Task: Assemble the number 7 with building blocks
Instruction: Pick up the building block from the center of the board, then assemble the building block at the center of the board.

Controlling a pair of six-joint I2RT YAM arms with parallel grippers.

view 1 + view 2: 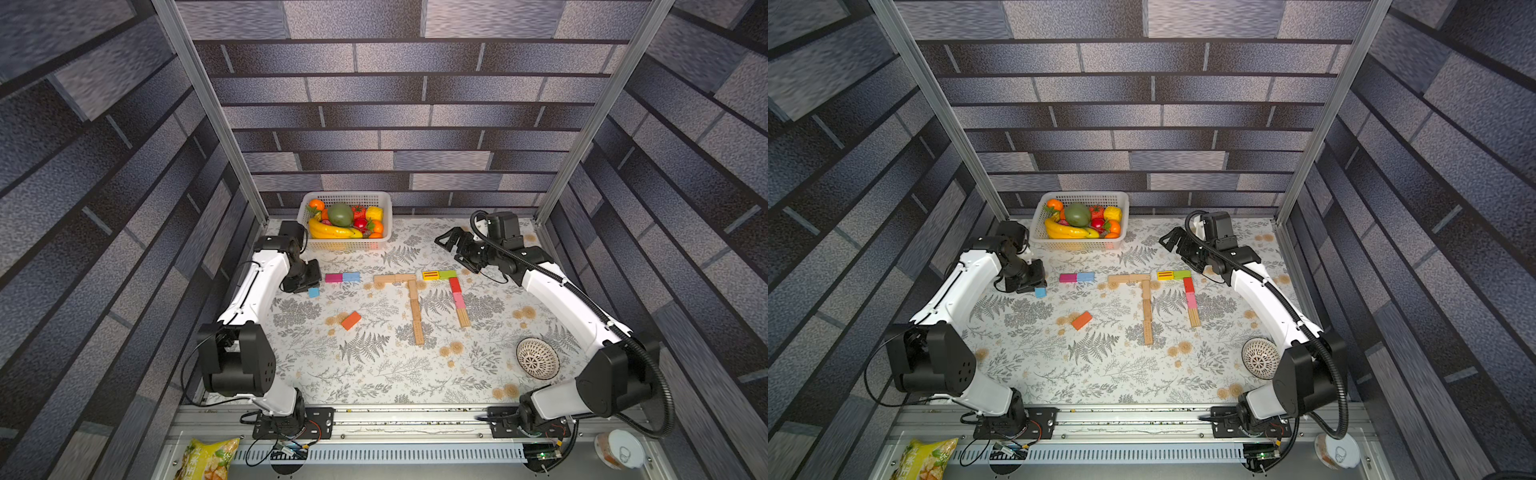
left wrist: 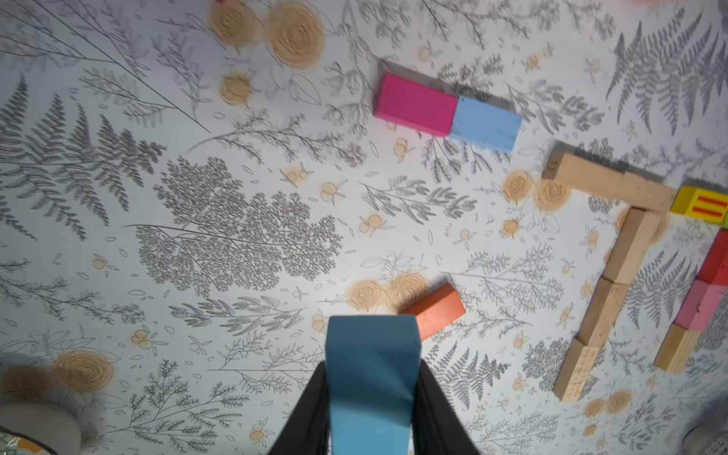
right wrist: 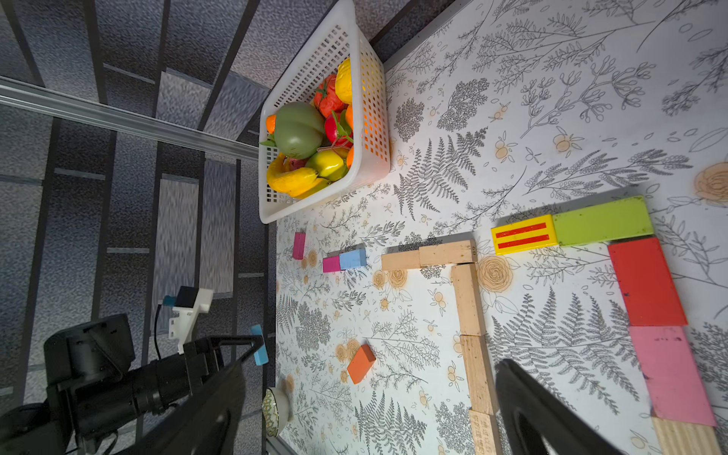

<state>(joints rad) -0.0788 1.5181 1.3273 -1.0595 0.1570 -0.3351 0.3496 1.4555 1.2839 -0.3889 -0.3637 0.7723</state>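
Left gripper (image 2: 372,394), clenched on a blue block (image 2: 372,346): the two dark fingers (image 2: 309,417) press its long sides, and the block juts out past their tips. Seen from above, the held block sits well out from the tan 7 (image 1: 415,309) on the left-arm side. It is held clear of the tablecloth (image 1: 374,374).

Right gripper (image 1: 448,248), released: its jaws are spread wide with nothing between them, poised beyond the tan 7's bar, toward the right-arm side.

Tan 7: two plain wood blocks end to end form the bar, and three more in a line form the stem, which runs toward the arm bases.

Just beside the tan 7 on the right-arm side lies the coloured 7 (image 1: 454,286). Its bar is a yellow striped block (image 1: 431,274) and a green block (image 1: 447,274). Red, pink and ridged tan blocks make up its stem.

On the left-arm side, in line with the tan bar but apart from it, a magenta block (image 1: 333,277) touches a light-blue block (image 1: 351,276) end to end.

An orange block (image 1: 351,320) lies askew and alone on the left-arm side of the tan stem.

A white basket (image 1: 345,193) of toy fruit (image 1: 340,214) stands beyond the tan 7's bar.

A patterned bowl (image 1: 537,358) rests well apart from the stem's foot, on the right-arm side.
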